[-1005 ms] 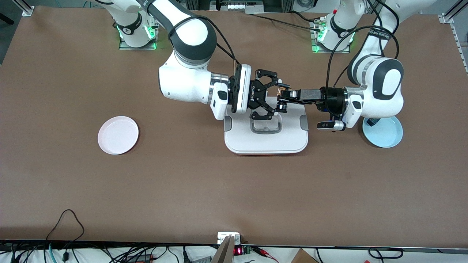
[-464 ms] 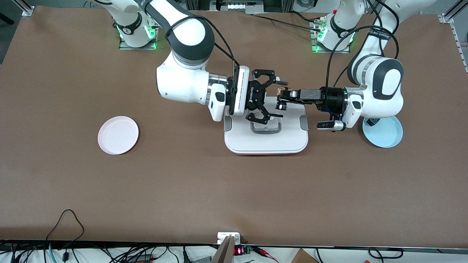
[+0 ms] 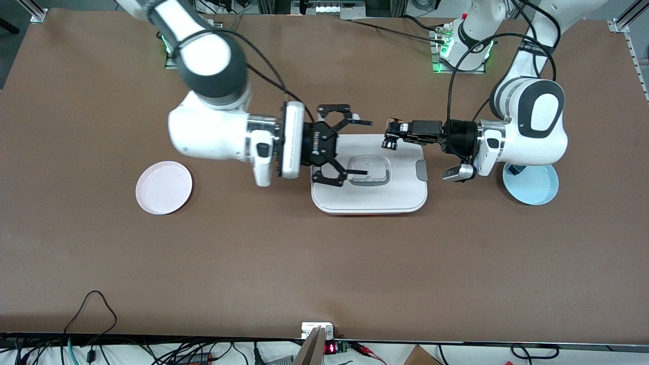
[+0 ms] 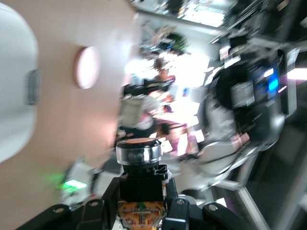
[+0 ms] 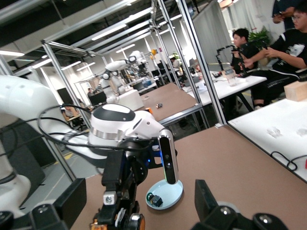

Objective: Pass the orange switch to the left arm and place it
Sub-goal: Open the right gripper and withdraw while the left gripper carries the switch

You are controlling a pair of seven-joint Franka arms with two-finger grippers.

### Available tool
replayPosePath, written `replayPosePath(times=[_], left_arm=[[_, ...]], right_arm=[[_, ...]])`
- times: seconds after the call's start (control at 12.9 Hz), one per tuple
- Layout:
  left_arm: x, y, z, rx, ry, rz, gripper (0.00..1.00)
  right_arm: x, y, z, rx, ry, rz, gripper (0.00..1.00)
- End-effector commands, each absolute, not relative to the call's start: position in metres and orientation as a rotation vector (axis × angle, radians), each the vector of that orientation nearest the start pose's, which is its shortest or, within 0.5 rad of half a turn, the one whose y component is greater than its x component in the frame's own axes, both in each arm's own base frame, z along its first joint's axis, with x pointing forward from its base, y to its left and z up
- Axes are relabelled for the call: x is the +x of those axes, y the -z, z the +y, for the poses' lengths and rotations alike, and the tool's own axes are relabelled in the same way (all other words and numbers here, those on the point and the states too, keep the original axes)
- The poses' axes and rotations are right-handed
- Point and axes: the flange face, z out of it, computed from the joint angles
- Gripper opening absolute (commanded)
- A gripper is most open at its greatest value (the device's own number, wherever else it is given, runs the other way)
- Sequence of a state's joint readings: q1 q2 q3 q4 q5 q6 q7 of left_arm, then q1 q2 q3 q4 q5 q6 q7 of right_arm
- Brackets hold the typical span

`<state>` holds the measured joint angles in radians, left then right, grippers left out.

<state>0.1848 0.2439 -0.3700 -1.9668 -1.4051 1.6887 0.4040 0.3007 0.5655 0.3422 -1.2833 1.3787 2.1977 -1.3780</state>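
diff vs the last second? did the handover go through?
The handover went through. The right tool, open, drew back from the left tool toward the right arm's end of the table; it now hangs over the box at that edge. The left tool stayed shut on the orange switch above the box, almost unmoved. Box, pink plate and blue plate unchanged.

Left claw [image 4: 142,211] grips the orange switch [image 4: 139,165].

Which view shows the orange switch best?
The left wrist view: the orange switch fills the foreground, cap and barrel clear. The front view shows it tiny; the right wrist view catches its cap at the edge.
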Motion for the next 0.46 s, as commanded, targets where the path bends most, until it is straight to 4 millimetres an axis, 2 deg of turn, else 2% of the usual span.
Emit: replayPosePath(times=[0.0, 0.15, 0.23, 0.39], left_arm=[[0.582, -0.418, -0.170, 1.858, 0.290, -0.164, 0.28], [0.598, -0.420, -0.144, 1.940, 0.330, -0.277, 0.28], [0.604, -0.423, -0.128, 2.016, 0.347, -0.345, 0.28], [0.614, -0.427, -0.111, 2.178, 0.375, -0.499, 0.28]], right_arm=[[0.632, -0.538, 0.355, -1.456, 0.753, -1.128, 1.00], [0.633, -0.554, 0.298, -1.455, 0.642, -1.227, 1.00], [0.627, -0.568, 0.268, -1.507, 0.611, -1.258, 1.00], [0.607, -0.578, 0.225, -1.621, 0.508, -1.299, 1.00]])
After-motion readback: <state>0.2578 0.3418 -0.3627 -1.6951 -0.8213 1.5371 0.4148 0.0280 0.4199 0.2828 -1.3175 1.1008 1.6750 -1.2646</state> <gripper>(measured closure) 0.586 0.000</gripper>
